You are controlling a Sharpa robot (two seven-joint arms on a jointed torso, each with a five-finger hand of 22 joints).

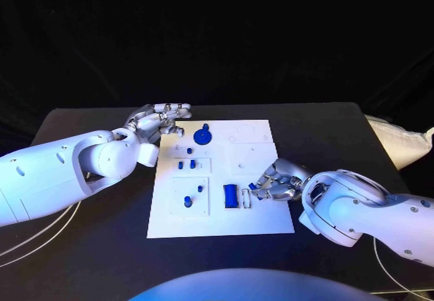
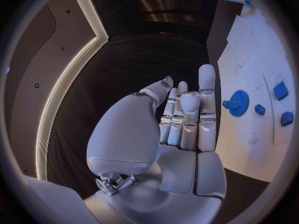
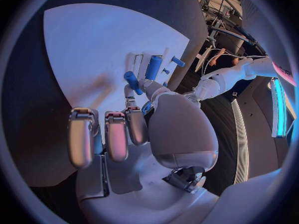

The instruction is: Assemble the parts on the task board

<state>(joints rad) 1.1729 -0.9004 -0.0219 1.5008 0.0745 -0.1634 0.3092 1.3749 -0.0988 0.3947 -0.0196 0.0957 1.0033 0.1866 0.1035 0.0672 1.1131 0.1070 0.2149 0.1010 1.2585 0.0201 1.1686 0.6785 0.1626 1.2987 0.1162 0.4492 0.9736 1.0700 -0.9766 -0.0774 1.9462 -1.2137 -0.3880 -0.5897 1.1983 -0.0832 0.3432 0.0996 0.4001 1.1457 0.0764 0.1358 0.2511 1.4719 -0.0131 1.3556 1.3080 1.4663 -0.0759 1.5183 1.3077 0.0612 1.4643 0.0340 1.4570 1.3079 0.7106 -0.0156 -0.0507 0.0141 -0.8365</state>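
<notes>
My right hand (image 1: 276,183) sits nearest the blue bar (image 1: 231,195), fingers curled beside it; I cannot tell if grasping.

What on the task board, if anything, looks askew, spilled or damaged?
Nothing stands out. The task board lies flat and whole, with the blue gear and the smaller blue parts sitting on it in their places; nothing looks spilled or broken.
</notes>
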